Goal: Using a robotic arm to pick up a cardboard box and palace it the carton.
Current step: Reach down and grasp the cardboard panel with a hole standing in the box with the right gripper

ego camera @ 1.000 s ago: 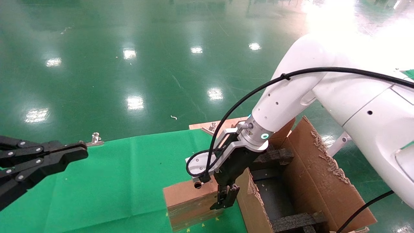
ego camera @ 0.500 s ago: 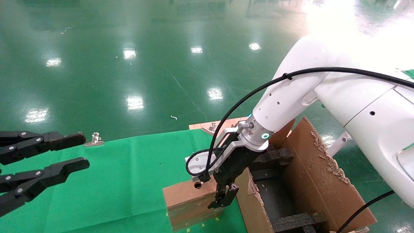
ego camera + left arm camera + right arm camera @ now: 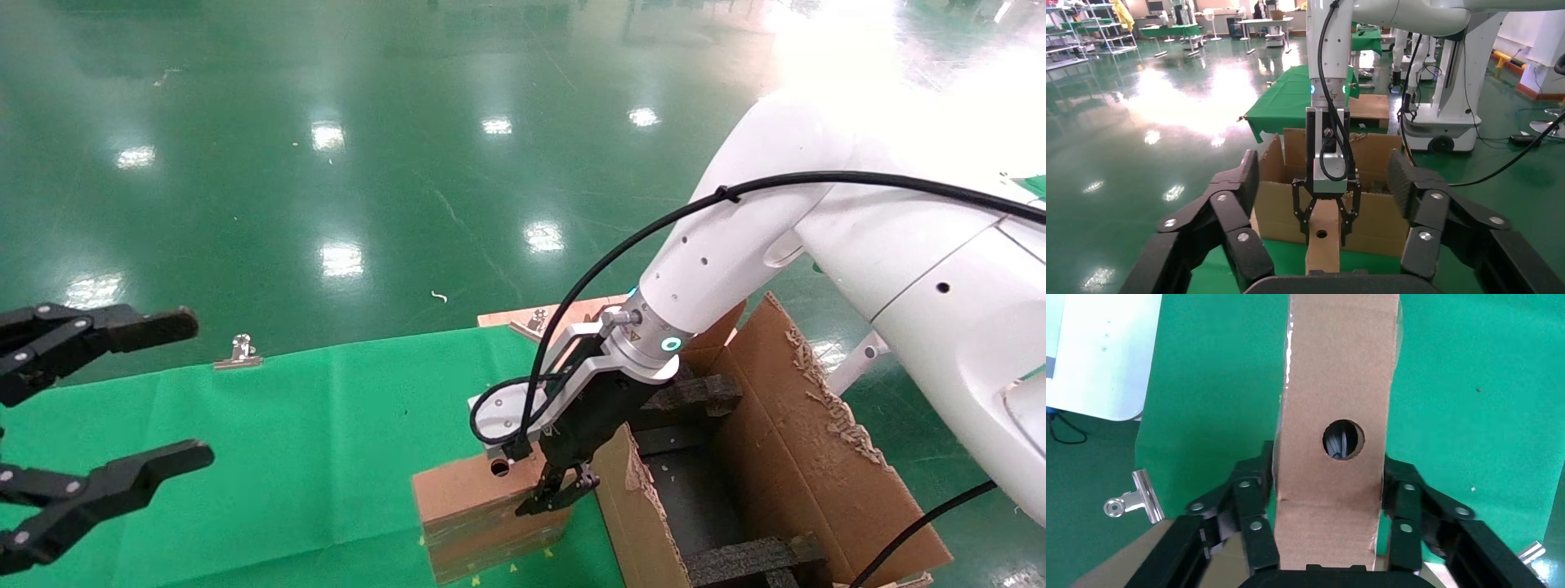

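Right gripper [image 3: 549,492]: at the end of the robotic arm [image 3: 735,237], lowered over the cardboard box [image 3: 482,510]; its black fingers [image 3: 1251,508] straddle the box's narrow holed face, one on each broad side, apparently pressed against it, though true contact is hard to confirm.
Cardboard box: stands on edge on the green cloth [image 3: 310,457], directly beneath the right gripper, just beside the carton [image 3: 784,457] on that gripper's outer side.
Hidden: the box's far side is masked by the gripper in the head view; its lower end is cut off in the right wrist view.
Carton: open, ragged flaps, black foam inserts [image 3: 695,396] inside; its near corner runs out of view.
Left gripper [image 3: 114,400]: well away from the box, above the cloth's far side, fingers spread wide, holding nothing.
Metal clip [image 3: 237,353]: at the cloth's edge, just beyond the left gripper.
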### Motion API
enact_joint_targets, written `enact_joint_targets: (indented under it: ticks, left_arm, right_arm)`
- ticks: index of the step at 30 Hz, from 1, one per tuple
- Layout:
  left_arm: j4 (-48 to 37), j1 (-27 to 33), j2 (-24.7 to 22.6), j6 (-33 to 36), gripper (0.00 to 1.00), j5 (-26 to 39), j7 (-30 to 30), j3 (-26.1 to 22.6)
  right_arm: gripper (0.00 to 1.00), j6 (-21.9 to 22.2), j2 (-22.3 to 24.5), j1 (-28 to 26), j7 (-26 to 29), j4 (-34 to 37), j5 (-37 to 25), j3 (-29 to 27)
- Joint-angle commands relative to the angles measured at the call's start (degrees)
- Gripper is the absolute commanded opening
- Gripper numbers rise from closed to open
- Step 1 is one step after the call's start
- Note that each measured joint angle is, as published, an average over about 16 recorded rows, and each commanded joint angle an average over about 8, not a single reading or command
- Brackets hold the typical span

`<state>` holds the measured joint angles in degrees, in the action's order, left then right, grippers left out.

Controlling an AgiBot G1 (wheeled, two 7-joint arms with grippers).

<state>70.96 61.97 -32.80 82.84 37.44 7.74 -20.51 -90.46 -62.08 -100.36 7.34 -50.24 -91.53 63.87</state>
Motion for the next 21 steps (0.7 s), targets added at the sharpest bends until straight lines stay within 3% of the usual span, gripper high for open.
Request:
enact_joint_targets:
  ticks: [1, 15, 21]
  left_arm:
    - [0.0, 0.0, 0.0, 0.0, 1.0, 0.0, 0.0, 0.0]
    - [0.0, 0.0, 0.0, 0.0, 1.0, 0.0, 0.0, 0.0]
    - [0.0, 0.0, 0.0, 0.0, 1.0, 0.0, 0.0, 0.0]
  right_arm:
    - [0.0, 0.0, 0.0, 0.0, 0.0, 0.0, 0.0, 0.0]
    - [0.0, 0.4, 0.3, -0.3, 0.7, 0.4, 0.9, -0.4]
    - [0.0, 0.7, 1.7, -4.2, 2.8, 1.7, 3.8, -1.9]
